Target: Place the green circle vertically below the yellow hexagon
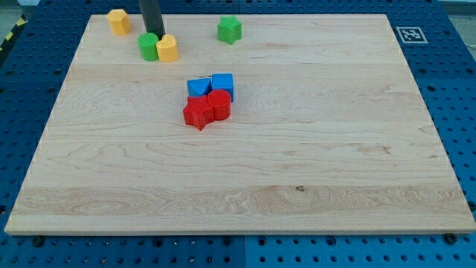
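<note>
The green circle (148,46) lies near the board's top left, touching a yellow heart-like block (168,48) on its right. The yellow hexagon (117,21) sits up and to the left of the green circle, near the top edge. My dark rod comes down from the view's top. My tip (155,35) rests just above the green circle's upper right edge, close to where the green circle and the yellow heart-like block meet.
A green star (230,29) lies at the top centre. A blue triangle (198,87), a blue cube (222,84), a red star (197,114) and a red circle (219,104) are clustered mid-board. The wooden board (297,186) lies on a blue pegboard.
</note>
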You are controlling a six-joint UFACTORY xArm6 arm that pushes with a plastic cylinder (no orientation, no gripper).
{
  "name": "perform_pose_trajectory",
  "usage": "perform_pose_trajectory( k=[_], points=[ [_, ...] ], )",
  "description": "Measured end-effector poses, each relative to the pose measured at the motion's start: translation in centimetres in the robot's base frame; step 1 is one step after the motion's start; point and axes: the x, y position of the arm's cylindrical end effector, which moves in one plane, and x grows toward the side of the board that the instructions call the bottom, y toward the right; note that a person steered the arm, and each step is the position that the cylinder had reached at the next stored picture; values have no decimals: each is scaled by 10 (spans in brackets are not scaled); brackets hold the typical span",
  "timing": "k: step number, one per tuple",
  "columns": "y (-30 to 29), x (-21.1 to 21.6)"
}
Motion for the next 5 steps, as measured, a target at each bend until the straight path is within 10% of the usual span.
perform_pose_trajectory(
  k=[5],
  points=[
    [-23, 84]
  ],
)
